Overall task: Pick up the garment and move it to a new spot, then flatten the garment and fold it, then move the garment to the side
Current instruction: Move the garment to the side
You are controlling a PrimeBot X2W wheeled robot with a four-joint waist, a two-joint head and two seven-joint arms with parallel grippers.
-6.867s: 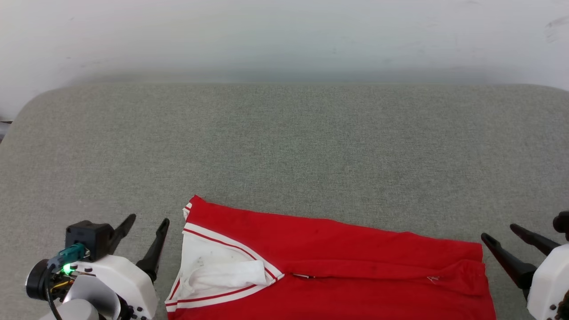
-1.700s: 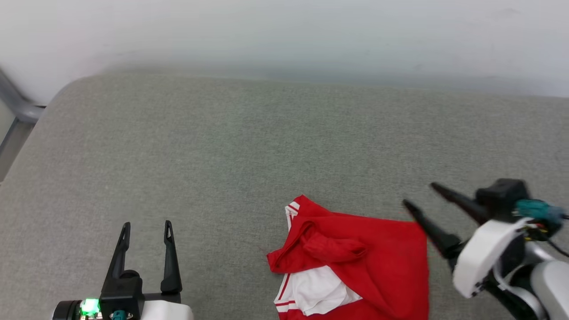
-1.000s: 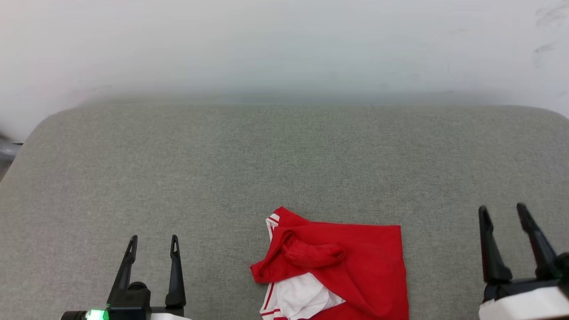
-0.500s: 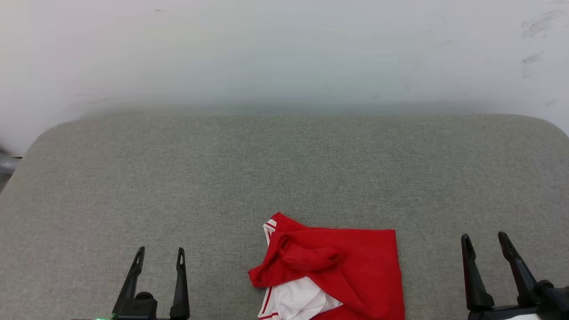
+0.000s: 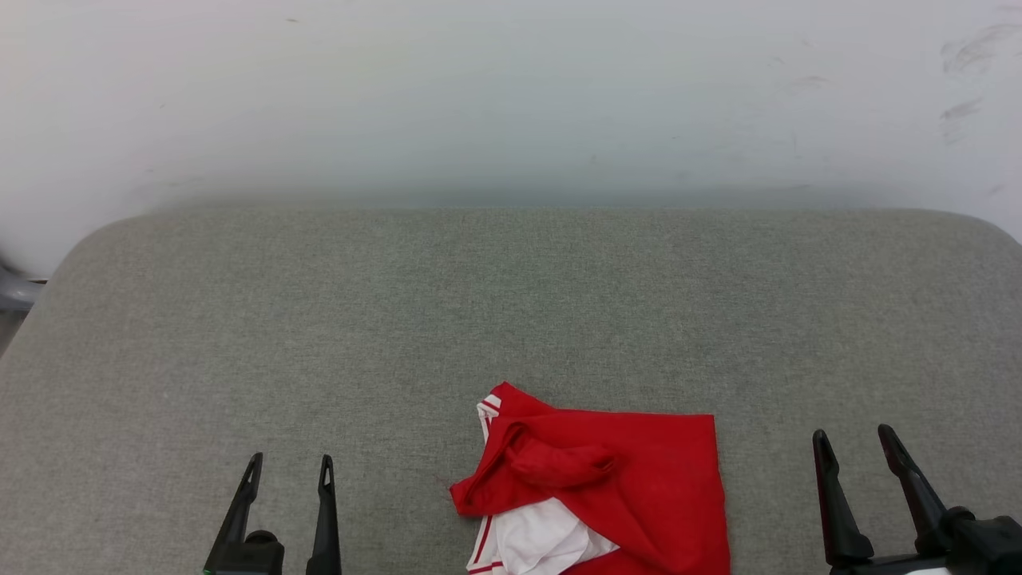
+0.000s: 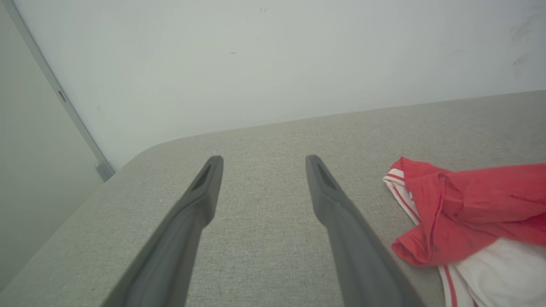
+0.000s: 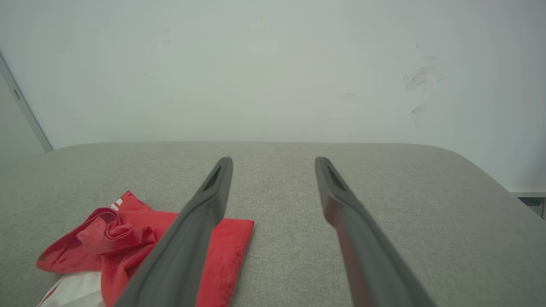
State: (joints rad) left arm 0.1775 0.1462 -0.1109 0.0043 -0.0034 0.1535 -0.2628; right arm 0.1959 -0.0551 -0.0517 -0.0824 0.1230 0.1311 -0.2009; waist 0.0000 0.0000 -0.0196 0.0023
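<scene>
From the head view, the garment (image 5: 631, 479) lies low and a little right of centre, at the near edge of the grey fabric surface (image 5: 479, 319). It's a compact red packet now, squared off along its far and right sides, but with a bunched roll on top and white cloth spilling out at its near left corner. The left gripper (image 5: 291, 463) sits well apart to its left, fingers spread and holding nothing. The right gripper (image 5: 853, 435) stands off to its right, also wide open and empty. To my eye the picking up, flattening and folding are behind us — roughly done, not neatly. Whether this spot counts as "the side" I can't say; if not, that last move is what remains.

Over to the left wrist view: two dark fingers parted over bare fabric, nothing between them. The garment is off to the right, red-and-white striped trim showing at its edge, not touching the fingers. A pale wall (image 6: 273, 55) rises behind, with a grey upright strip (image 6: 59, 96) at the far left.

Right wrist view — fingers open again, nothing in them. The red packet lies lower left, partly behind the near finger. The surface has a rounded corner, woven and soft-looking; the wall carries a few dark scuff marks (image 7: 420, 81).
</scene>
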